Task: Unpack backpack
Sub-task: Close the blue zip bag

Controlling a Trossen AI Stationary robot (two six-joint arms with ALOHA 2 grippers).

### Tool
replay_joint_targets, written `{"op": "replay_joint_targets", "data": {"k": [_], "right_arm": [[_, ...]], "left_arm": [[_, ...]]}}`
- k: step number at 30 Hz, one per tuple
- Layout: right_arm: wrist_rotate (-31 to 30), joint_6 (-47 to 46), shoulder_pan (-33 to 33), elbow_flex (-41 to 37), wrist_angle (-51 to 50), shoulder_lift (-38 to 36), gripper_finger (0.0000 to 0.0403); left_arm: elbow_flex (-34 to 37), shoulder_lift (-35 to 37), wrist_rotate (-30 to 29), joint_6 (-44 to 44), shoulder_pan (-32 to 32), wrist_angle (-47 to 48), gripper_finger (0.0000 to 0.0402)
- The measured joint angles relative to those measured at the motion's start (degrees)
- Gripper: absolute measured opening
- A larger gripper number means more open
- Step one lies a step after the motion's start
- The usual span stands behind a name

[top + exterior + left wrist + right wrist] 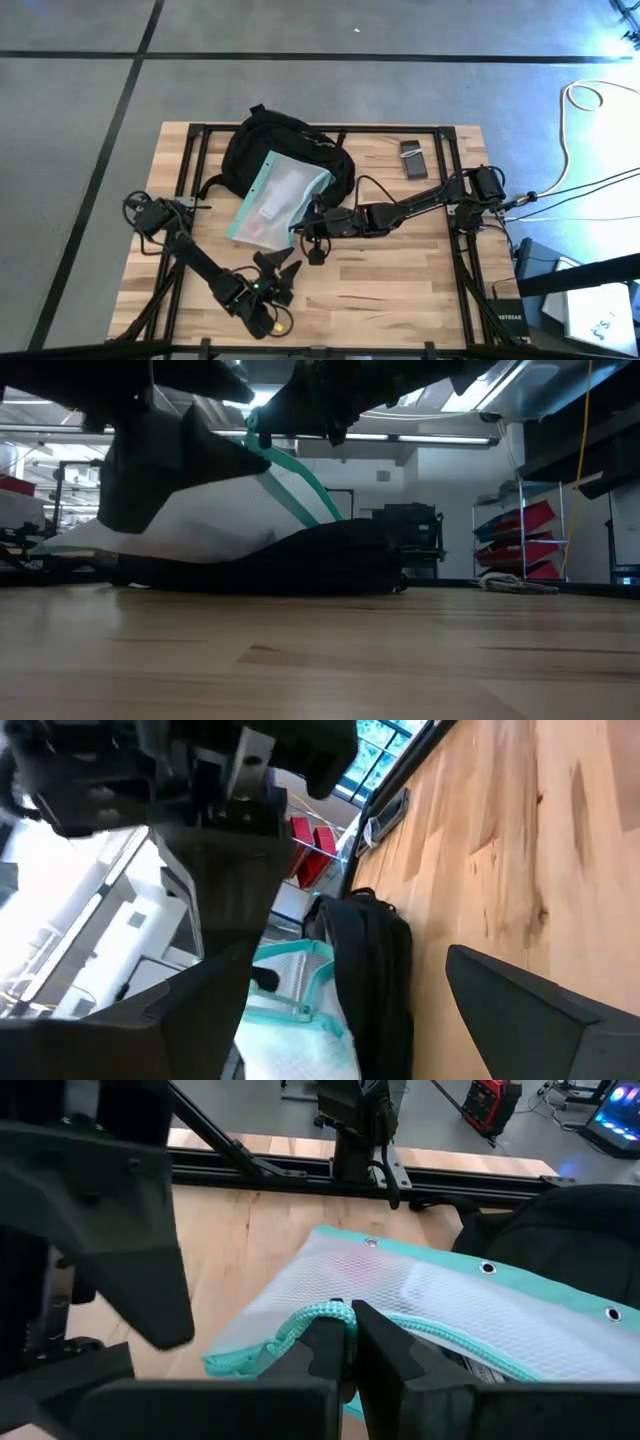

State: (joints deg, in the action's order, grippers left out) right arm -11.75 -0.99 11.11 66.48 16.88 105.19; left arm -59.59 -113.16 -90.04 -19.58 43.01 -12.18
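Note:
The black backpack (300, 145) lies flat near the table's far edge, also seen in the low view (320, 560) and the left wrist view (375, 960). A translucent teal-edged zip pouch (275, 198) rests partly on the backpack's front and reaches out over the table. My right gripper (310, 232) is shut on the pouch's near end. My left gripper (277, 270) hovers open near the table's near edge, just in front of the pouch, touching nothing. My right gripper pinches the pouch's teal zip edge (325, 1315) between its two fingers, at the pouch's near end. The fingers come roughly level from the table's right side. That end is raised off the table (290, 470); the far part lies on the backpack.
A small grey flat device (413, 158) lies on the table right of the backpack. Black frame rails (190, 160) run along the table's left, right and far sides. Bare wood (400, 280) shows near the right and near edges. Cables trail off the table's right.

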Motion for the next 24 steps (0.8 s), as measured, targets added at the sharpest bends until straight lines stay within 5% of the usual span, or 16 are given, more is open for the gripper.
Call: {"op": "replay_joint_targets", "data": {"k": [12, 24], "right_arm": [[0.02, 0.82, 0.0, 0.0, -0.35, -0.02, 0.0], [0.74, 1.31, 0.0, 0.0, -0.31, -0.02, 0.0]], "left_arm": [[0.04, 0.1, 0.0, 6.27, 0.13, 7.35, 0.0304], [0.06, 0.17, 0.0, 19.82, -0.47, 20.59, 0.017]]}}
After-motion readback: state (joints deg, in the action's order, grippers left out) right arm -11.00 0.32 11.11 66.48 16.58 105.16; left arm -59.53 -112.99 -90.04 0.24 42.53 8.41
